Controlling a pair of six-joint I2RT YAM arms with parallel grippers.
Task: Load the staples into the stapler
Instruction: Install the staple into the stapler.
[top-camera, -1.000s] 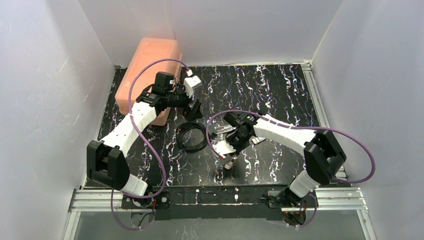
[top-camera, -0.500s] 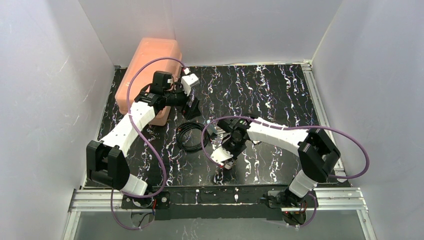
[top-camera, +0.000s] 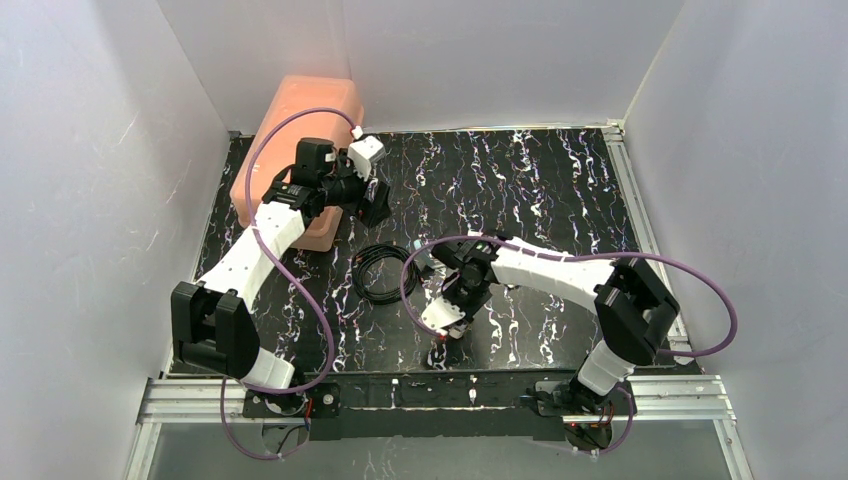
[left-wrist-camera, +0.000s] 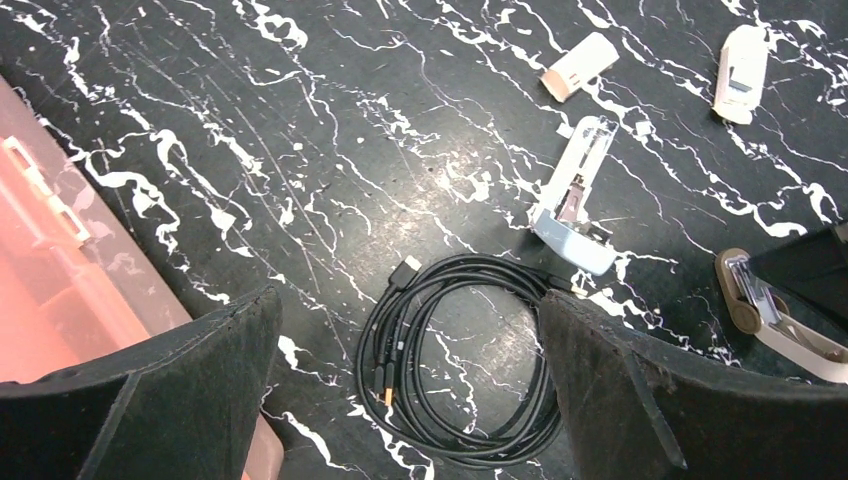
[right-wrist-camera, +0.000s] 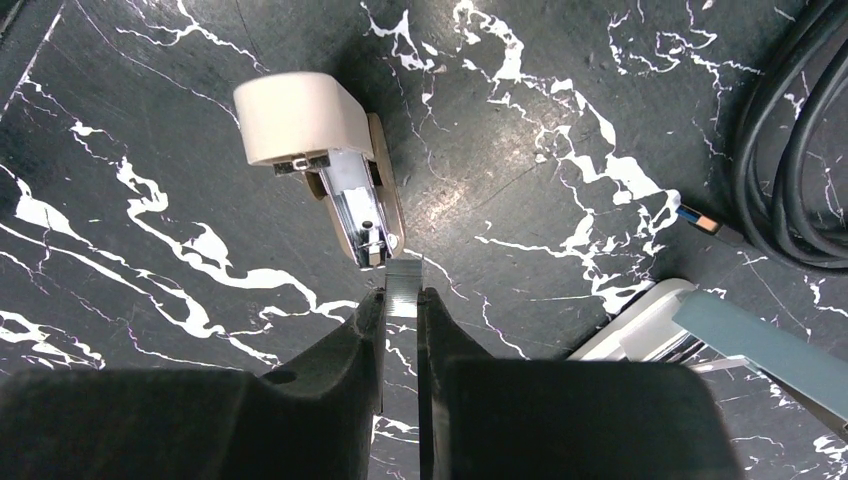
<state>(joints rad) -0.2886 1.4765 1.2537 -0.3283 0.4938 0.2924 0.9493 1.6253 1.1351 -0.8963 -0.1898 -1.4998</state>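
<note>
Counter (top-camera: 560, 180): black marble, white veins
Right claw (right-wrist-camera: 401, 305): pinched tight on the staples (right-wrist-camera: 402, 278), strip tip just beside beige stapler (right-wrist-camera: 340, 170) channel
Stapler (left-wrist-camera: 575, 200): light-blue, lying open on counter beside cable coil (left-wrist-camera: 460, 360)
Left claw (left-wrist-camera: 408, 300): spread wide, hovering behind that coil

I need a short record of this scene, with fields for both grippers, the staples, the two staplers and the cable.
right gripper: shut on the staples
staples: silvery strip, tip at the channel end of the beige stapler; contact unclear
beige stapler: open, metal channel exposed
light-blue stapler: open, beside the cable
left gripper: open, empty, in the air behind the cable
cable: black, coiled
</note>
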